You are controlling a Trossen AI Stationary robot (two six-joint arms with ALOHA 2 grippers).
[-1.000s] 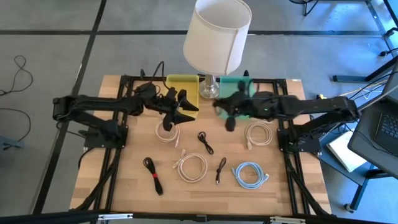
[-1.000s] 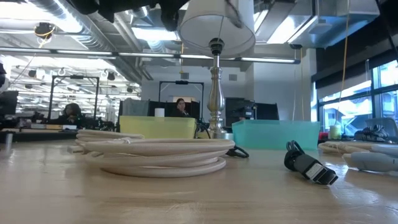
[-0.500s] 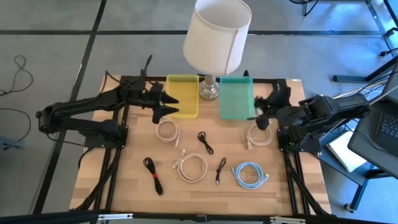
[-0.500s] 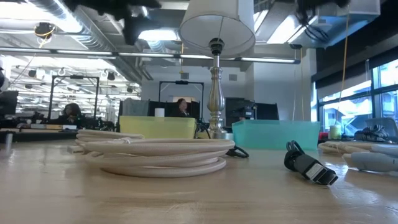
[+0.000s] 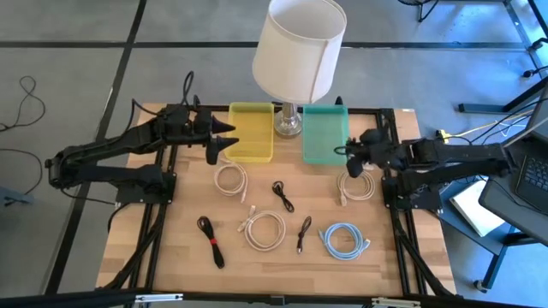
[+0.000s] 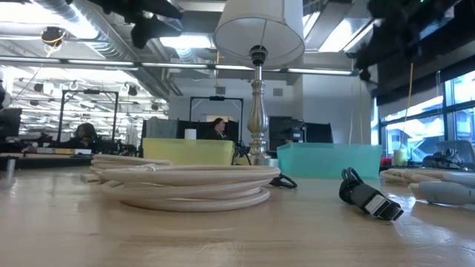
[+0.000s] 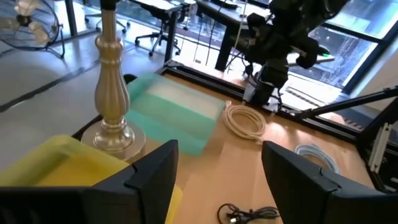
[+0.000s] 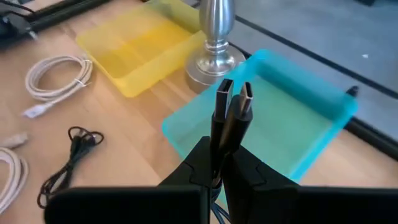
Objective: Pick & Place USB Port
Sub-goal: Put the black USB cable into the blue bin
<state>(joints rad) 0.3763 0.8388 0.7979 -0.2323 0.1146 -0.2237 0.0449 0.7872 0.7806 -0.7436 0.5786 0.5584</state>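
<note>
- High view: the left end effector (image 5: 224, 141) hangs over the wooden surface (image 5: 171, 248) just left of the yellow tray (image 5: 251, 130), its fingers spread apart and carrying nothing. The right end effector (image 5: 351, 154) sits at the right edge of the teal tray (image 5: 325, 134), above a cream cable coil (image 5: 355, 185). Between the trays stands a lamp (image 5: 299, 47). Nearer lie another cream coil (image 5: 230, 180), a small black cable (image 5: 282, 196), a white coil (image 5: 265, 229), a black cable with a red tie (image 5: 211, 240), a short black cable (image 5: 304, 233) and a light-blue coil (image 5: 344, 239).
- Low view: a cream coil (image 6: 185, 182) fills the near middle, with a black connector (image 6: 369, 196) to its right; the yellow tray (image 6: 189, 151), the lamp stem (image 6: 257, 111) and the teal tray (image 6: 330, 159) stand behind. People sit at desks far off in the room.
- Left wrist view: the two dark fingers (image 7: 152, 177) are parted with nothing between them; past them stand the lamp base (image 7: 112, 134) and the teal tray (image 7: 171, 115), and the right arm (image 7: 280, 37) is at the far side.
- Right wrist view: the right end effector (image 8: 224, 168) is clenched on a black USB cable (image 8: 229, 109), whose two metal plugs stick up over the teal tray (image 8: 280, 121). The yellow tray (image 8: 140, 50) lies farther to the left.
</note>
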